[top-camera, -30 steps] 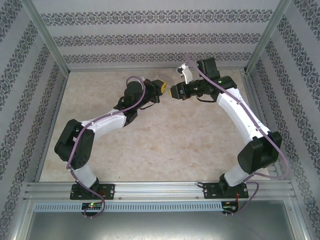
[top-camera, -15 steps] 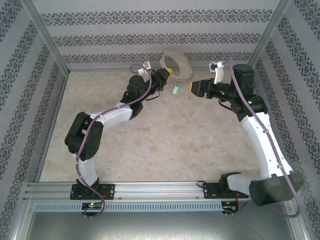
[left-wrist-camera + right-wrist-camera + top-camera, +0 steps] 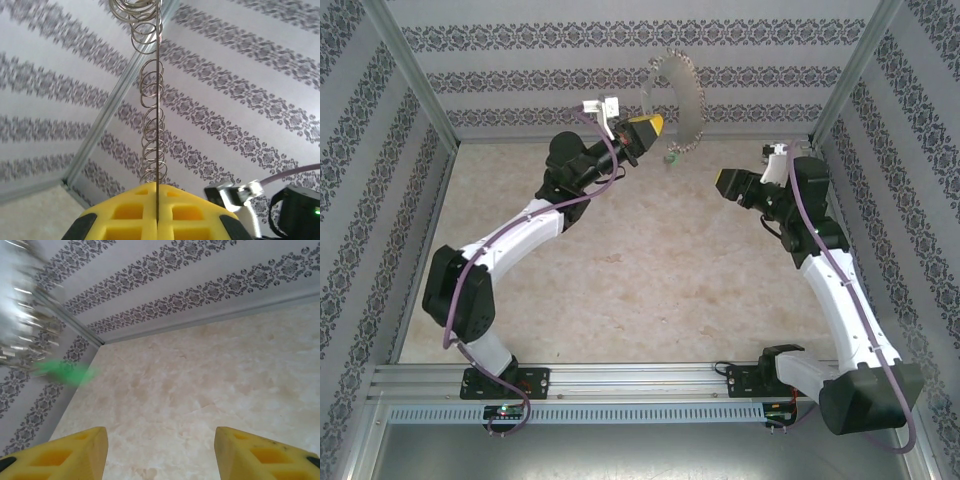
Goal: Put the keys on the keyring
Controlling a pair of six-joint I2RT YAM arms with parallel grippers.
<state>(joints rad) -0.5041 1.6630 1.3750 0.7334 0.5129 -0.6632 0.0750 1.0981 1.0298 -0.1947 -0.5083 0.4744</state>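
My left gripper (image 3: 653, 126) is shut on the keyring (image 3: 676, 92) and holds it up in front of the back wall. In the left wrist view the keyring (image 3: 157, 100) stands edge-on as a thin line with small wire loops along it, pinched between the yellow pads (image 3: 125, 215) of the left gripper (image 3: 157, 200). The green key (image 3: 671, 157) hangs at the ring's lower edge. My right gripper (image 3: 724, 183) is open, to the right of the key and apart from it. In the right wrist view the right gripper (image 3: 160, 455) holds nothing, and the key (image 3: 65, 373) is a green blur at the left under the blurred ring (image 3: 22, 325).
Patterned walls and metal corner posts (image 3: 420, 90) close in the beige table (image 3: 650, 280) at the back and both sides. An aluminium rail (image 3: 640, 378) with the arm bases runs along the near edge.
The left arm has lifted the keyring up and back toward the wall, the green key hanging from it. The right gripper has opened and drawn away to the right.
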